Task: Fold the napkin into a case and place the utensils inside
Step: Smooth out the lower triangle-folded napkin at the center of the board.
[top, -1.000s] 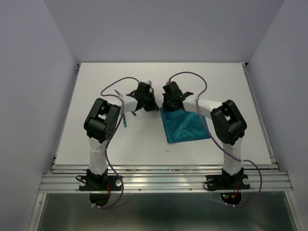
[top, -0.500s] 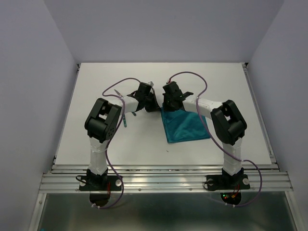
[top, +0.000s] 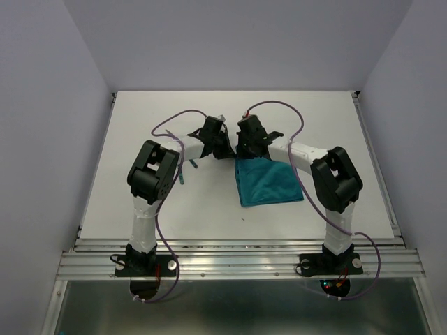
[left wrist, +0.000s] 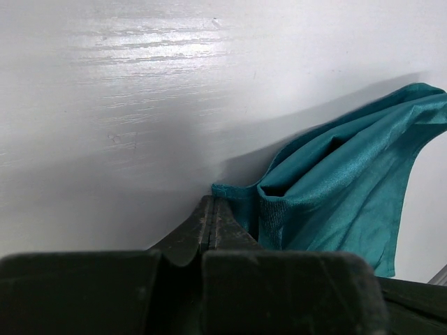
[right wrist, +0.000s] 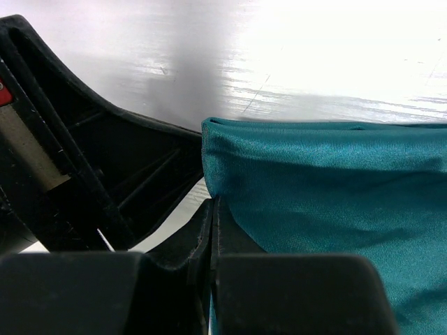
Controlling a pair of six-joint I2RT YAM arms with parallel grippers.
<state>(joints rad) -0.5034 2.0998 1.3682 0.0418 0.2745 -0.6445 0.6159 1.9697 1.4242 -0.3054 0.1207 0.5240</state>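
On the white table (top: 328,125), the teal napkin (top: 271,183) lies right of centre, in front of my right arm, with its far-left corner lifted off the surface. My right gripper (right wrist: 211,209) has its jaws pressed together with the cloth caught between them at that corner. My left gripper (left wrist: 213,209) sits just beside it. Its jaws are also together, and the napkin's corner meets their tips, nipped as far as I can see. Two slim teal-handled utensils lie beside my left arm, well apart from the napkin and partly hidden.
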